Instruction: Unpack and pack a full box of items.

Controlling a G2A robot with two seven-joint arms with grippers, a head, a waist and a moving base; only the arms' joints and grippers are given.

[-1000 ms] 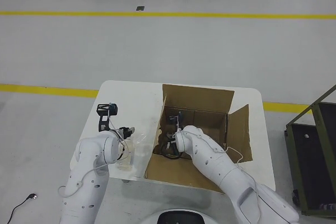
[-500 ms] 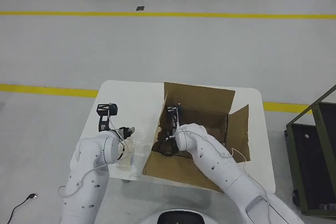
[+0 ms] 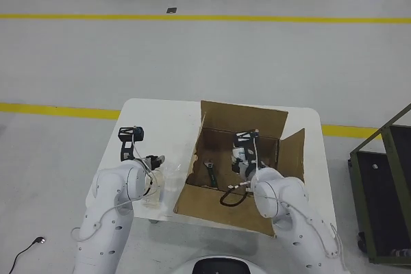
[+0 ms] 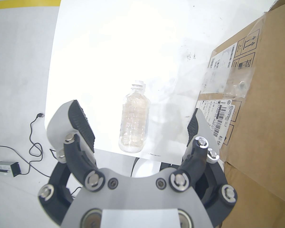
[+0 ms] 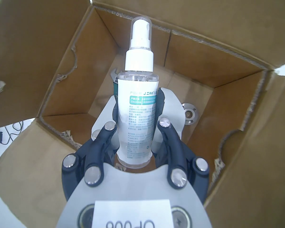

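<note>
You have the white table [image 4: 121, 36] with the open cardboard box [image 3: 241, 118] on it. Your right gripper [image 5: 138, 103], over the box's inside, is clamped on the spray bottle [image 5: 139, 58]. Your left gripper [image 4: 136, 117] hangs, fingers apart, above the clear bottle [image 4: 134, 129] on the table beside the box.
</note>
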